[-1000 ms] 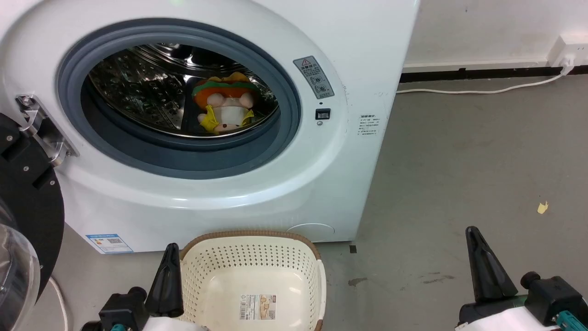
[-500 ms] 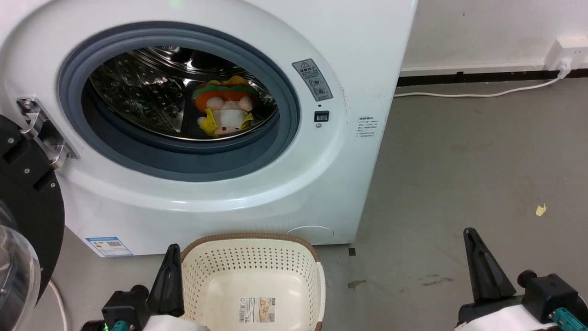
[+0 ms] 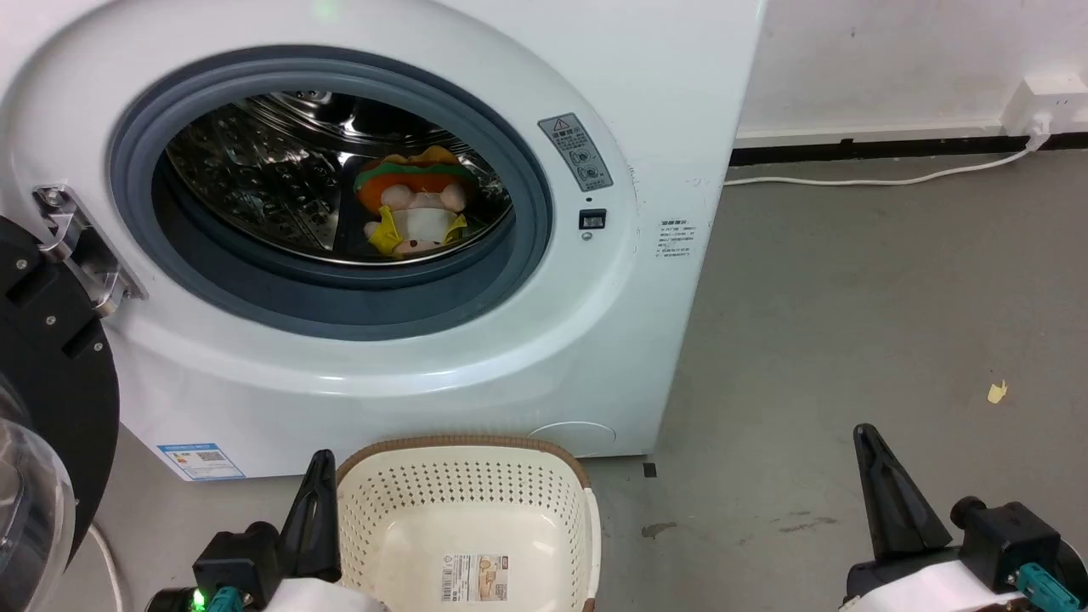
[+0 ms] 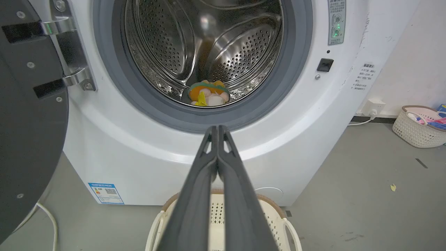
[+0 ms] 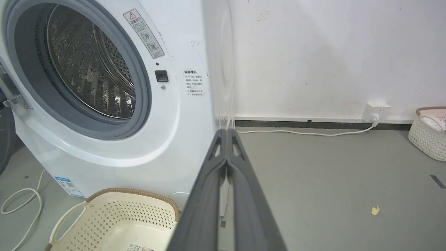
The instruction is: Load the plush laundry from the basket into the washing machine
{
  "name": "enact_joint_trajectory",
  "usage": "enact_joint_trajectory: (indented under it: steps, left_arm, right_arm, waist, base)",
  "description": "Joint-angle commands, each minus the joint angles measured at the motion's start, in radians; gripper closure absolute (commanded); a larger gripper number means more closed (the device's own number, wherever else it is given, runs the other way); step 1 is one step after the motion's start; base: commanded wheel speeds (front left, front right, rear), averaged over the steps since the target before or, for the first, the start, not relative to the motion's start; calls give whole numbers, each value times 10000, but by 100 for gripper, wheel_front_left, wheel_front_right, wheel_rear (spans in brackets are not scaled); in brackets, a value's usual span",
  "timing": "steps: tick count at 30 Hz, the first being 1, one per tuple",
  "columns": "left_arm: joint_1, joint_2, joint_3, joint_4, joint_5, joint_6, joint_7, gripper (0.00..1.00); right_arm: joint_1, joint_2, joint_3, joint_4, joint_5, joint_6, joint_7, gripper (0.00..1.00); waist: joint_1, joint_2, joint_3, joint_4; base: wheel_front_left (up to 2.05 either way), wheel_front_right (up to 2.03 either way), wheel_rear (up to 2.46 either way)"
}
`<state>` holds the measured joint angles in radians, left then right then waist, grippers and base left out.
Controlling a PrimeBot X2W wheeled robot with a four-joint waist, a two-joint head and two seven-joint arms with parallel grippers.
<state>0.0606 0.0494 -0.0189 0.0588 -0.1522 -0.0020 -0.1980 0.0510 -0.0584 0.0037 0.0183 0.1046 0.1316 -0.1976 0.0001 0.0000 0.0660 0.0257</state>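
- Plush laundry (image 3: 414, 204) lies inside the washing machine (image 3: 476, 357), low in the steel drum (image 3: 255, 178) and a little right of the middle of the opening. Its orange-and-green top is uppermost, with the pale body and yellow parts below it.
- Around the opening runs a grey gasket (image 3: 340, 297). The black-rimmed door (image 3: 51, 408) stands swung open at the left, on its metal hinge.
- On the grey floor (image 3: 850, 323), just in front of the machine and near me, sits the cream basket (image 3: 459, 444). A sticker (image 3: 474, 567) shows on its inner bottom.
- My left gripper (image 3: 321, 463) has its two dark fingers pressed together on nothing. It hangs just beside the left wall of the basket and points toward the machine.
- My right gripper (image 3: 867, 446) is closed the same way and carries nothing. It is well to the right of the basket, over bare floor.
- Far right, a white cable (image 3: 850, 180) runs along the floor to a wall socket (image 3: 1041, 93), and a small yellow scrap (image 3: 996, 392) lies nearer.
- Through my left wrist camera, a second basket (image 4: 418, 129) with coloured things in it stands by the far wall.
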Motion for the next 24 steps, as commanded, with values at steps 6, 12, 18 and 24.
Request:
enact_joint_trajectory:
  steps: [6,12,18,24]
  left_arm:
    - [-153,3,25,-92,168,6,173,100]
    - [-183,3,36,-125,259,7,295,100]
    - [-214,3,47,-159,350,8,417,100]
    - [-245,4,58,-192,442,9,539,100]
  right_arm:
    - [-135,24,-14,-49,-115,-3,156,100]
    - [-160,27,-15,-58,-178,-3,278,100]
    - [-186,31,-17,-67,-241,-4,401,100]
    - [-211,35,-18,-76,-304,-4,525,100]
  waist:
    - [-1,0,-44,-17]
    - [-1,0,-85,-33]
    - [-1,0,-127,-49]
    - [-1,0,-168,-66]
  base:
    - [0,0,0]
    - [0,0,0]
    - [0,0,0]
    - [0,0,0]
